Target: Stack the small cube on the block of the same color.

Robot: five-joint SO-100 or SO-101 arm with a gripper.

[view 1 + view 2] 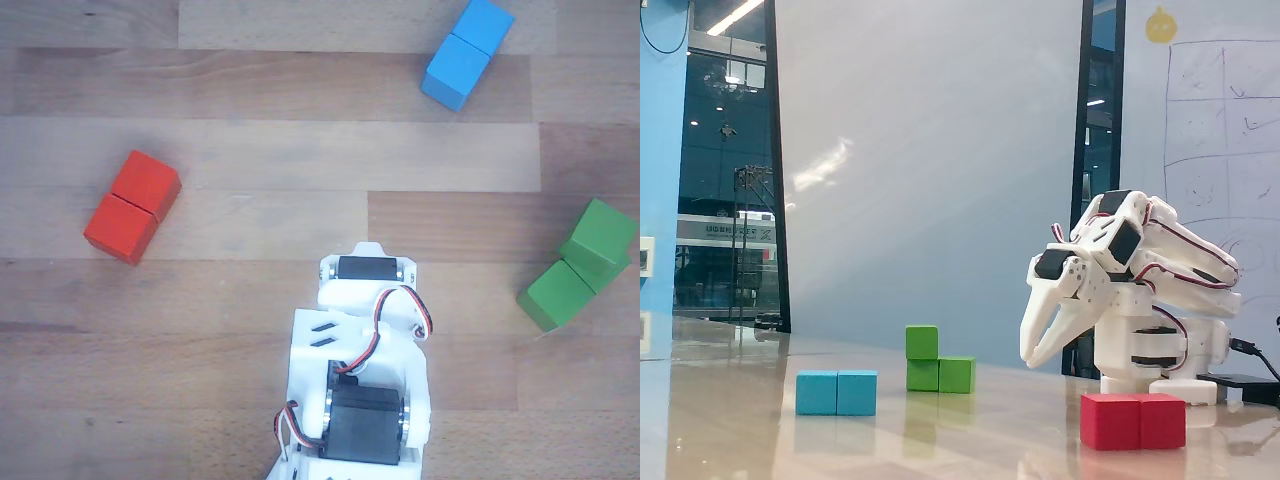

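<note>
Green small cube (922, 342), green block (941, 375), blue block (468, 53), red block (132, 206), white gripper (1040, 347).

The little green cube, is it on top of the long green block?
Yes. The little green cube sits on one end of the long green block; the tool is away.

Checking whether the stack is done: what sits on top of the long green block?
The small green cube sits on one end of the long green block; its other half is bare. The face under the cube is hidden.
</note>
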